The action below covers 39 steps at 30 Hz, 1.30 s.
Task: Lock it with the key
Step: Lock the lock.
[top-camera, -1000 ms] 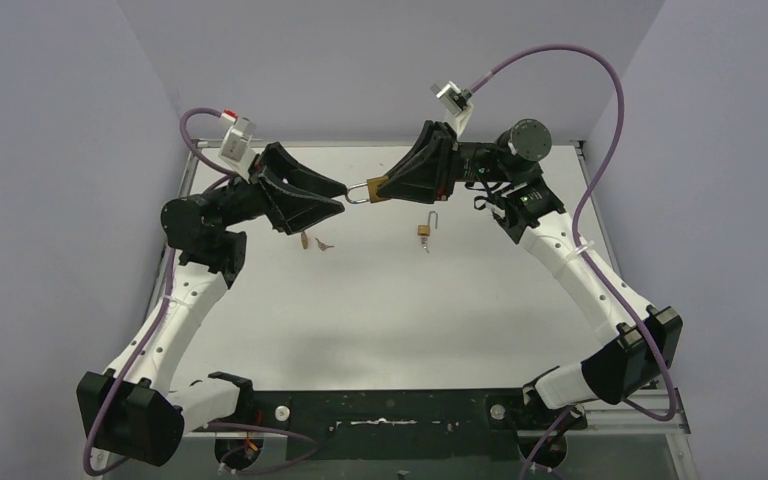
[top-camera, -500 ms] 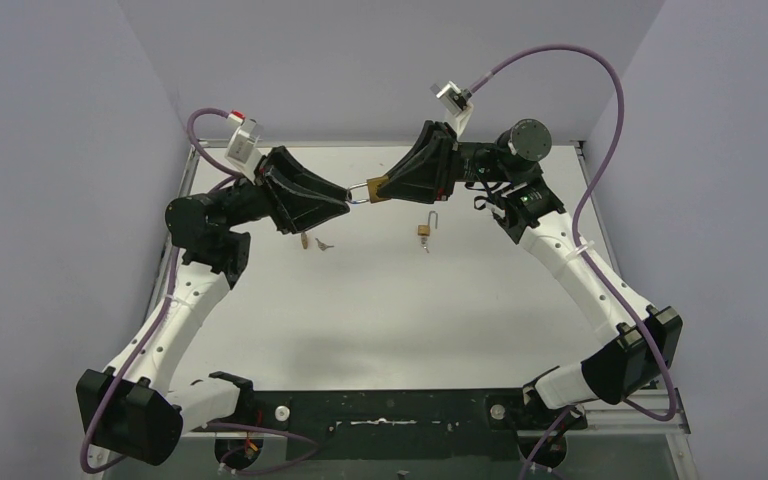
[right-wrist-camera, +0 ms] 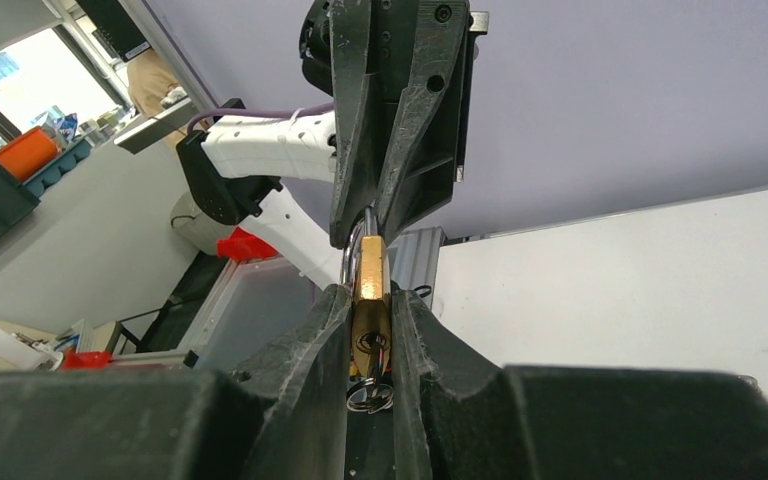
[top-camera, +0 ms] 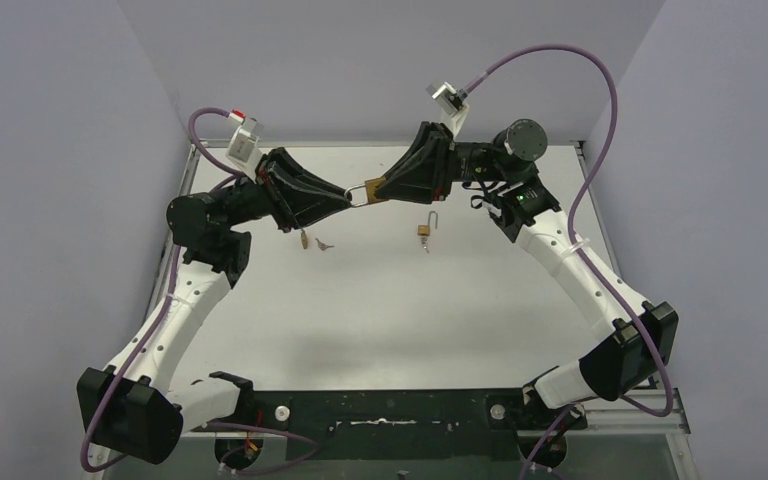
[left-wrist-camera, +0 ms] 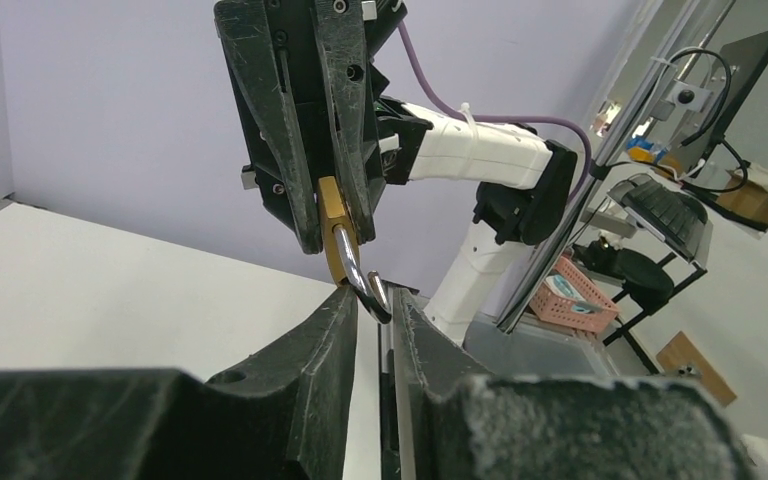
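Observation:
A brass padlock (top-camera: 374, 189) is held in the air between my two grippers at the back of the table. My right gripper (top-camera: 388, 187) is shut on its brass body (right-wrist-camera: 370, 283), and a key with a ring (right-wrist-camera: 369, 372) sits in the keyhole between my fingers. My left gripper (top-camera: 348, 198) is shut on the silver shackle (left-wrist-camera: 363, 283), whose curved end is between my fingertips (left-wrist-camera: 341, 300). The shackle (top-camera: 357, 191) also shows from above, between the two tips.
A second small brass padlock (top-camera: 425, 230) with its shackle open lies on the white table right of centre. Loose keys (top-camera: 314, 242) lie on the table below my left gripper. Purple walls stand on three sides.
My left gripper has closed on the shackle. The right gripper with the padlock has hardly moved.

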Each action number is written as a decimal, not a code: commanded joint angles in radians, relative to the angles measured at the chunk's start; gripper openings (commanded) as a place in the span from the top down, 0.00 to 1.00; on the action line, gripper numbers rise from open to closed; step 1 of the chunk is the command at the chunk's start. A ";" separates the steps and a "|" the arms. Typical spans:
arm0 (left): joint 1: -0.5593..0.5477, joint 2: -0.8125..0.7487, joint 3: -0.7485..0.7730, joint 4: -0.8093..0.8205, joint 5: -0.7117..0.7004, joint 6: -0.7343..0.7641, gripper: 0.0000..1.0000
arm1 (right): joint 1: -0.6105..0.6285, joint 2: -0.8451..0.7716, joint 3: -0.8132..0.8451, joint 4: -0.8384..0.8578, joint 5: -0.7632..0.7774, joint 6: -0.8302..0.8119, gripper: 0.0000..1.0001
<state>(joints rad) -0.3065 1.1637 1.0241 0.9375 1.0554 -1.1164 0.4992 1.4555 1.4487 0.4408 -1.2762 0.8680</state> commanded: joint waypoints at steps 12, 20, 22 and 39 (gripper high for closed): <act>-0.012 -0.015 0.037 -0.039 -0.032 0.058 1.00 | 0.006 -0.007 0.011 0.083 -0.006 0.021 1.00; -0.014 -0.020 0.041 -0.033 -0.045 0.052 1.00 | 0.017 -0.005 0.010 0.079 -0.005 0.016 1.00; -0.021 -0.019 0.045 -0.033 -0.049 0.046 1.00 | 0.019 -0.005 0.012 0.057 -0.002 -0.006 1.00; -0.109 0.031 0.066 -0.081 -0.063 0.115 1.00 | 0.045 -0.029 0.036 -0.106 0.033 -0.156 1.00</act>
<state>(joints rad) -0.3538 1.1866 1.0389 0.8944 1.0294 -1.0733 0.4961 1.4277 1.4490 0.3511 -1.2919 0.7448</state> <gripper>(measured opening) 0.019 0.174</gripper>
